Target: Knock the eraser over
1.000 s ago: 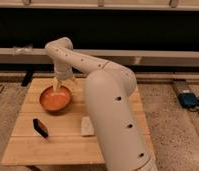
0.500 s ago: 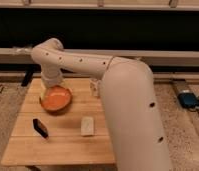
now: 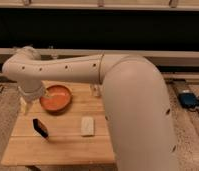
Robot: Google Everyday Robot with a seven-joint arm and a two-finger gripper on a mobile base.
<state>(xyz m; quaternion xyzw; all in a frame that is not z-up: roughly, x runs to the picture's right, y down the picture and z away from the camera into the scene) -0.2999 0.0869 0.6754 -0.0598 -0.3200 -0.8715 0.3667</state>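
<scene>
Eraser (image 3: pixel 40 128) — a small black rectangular slab — stands on edge near the front-left of the light wooden slatted table (image 3: pixel 68 147), upright and not yet toppled. The gripper (image 3: pixel 27 103) hangs high at the table's left edge, just beside the round orange bowl (image 3: pixel 56 98) and behind the eraser, apart from it. It is spread open. Above it the bulky white arm (image 3: pixel 93 70) reaches across from the right, covering the table's right side. A pale flat rectangular pad (image 3: pixel 87 126) lies to the right of the eraser, apart from it. The eraser looks light and stiff, balanced on a narrow base, so no grasp seems needed — a sideways nudge against the upper part of a broad face should tip it, while a low push would likely only slide it.
</scene>
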